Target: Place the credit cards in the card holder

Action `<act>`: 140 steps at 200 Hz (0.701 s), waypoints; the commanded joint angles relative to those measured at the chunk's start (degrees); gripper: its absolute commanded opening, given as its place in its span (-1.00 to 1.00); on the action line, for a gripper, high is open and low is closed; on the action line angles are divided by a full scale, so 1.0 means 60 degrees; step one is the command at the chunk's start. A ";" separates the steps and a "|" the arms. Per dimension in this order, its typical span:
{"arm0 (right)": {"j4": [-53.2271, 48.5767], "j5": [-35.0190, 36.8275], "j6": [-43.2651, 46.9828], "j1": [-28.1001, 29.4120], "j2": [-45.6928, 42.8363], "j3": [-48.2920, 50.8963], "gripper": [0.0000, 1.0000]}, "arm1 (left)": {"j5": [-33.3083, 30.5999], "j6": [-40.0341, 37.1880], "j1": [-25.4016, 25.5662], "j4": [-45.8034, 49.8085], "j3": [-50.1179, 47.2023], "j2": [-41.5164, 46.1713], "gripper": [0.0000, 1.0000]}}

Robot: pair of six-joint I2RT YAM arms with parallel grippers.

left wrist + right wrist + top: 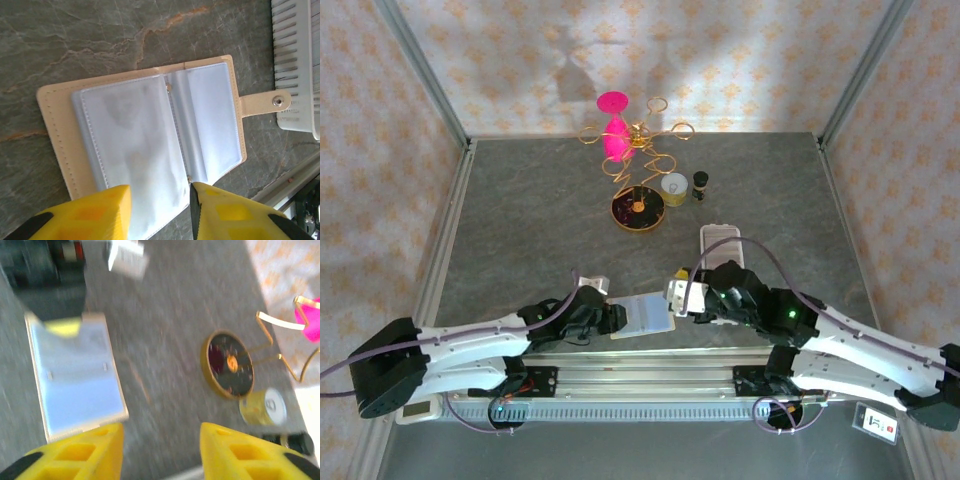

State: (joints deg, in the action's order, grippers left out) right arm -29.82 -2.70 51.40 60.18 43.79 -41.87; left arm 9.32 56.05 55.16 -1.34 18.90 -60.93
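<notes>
Hazard: we find left pincer (pixel 160 192) parted astride the card holder (pixel 55 130), right pincer (pixel 161 429) parted, empty; clamping could crumple its sleeves (pixel 130 135).

Beige card holder (pixel 55 127) (open, flat)

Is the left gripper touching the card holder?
Cannot tell. Left wrist view: the left gripper straddles the clear sleeves of the card holder; neither contact nor gap is plain.

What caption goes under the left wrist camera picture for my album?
Left gripper open at the edge of the unfolded card holder, clear sleeves showing.
</notes>
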 commanded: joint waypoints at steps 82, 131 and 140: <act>-0.1028 -0.0019 0.3841 -0.3531 -0.0104 0.2074 0.21 | -0.0813 -0.0336 0.0080 0.0454 0.0292 -0.0911 -0.40; -0.0396 -0.0301 0.4619 -0.4299 0.0811 0.2088 0.24 | -0.1346 -0.0492 0.0053 0.0945 0.0459 -0.0954 -0.40; -0.0369 -0.0229 0.4771 -0.4329 0.0923 0.2175 0.24 | -0.1405 -0.0516 0.0051 0.1056 0.0525 -0.0875 -0.39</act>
State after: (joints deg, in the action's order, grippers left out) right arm -34.26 -3.46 76.01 34.74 48.03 -29.74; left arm 4.95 54.65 55.13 -0.12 20.38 -66.26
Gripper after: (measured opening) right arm 0.617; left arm 0.303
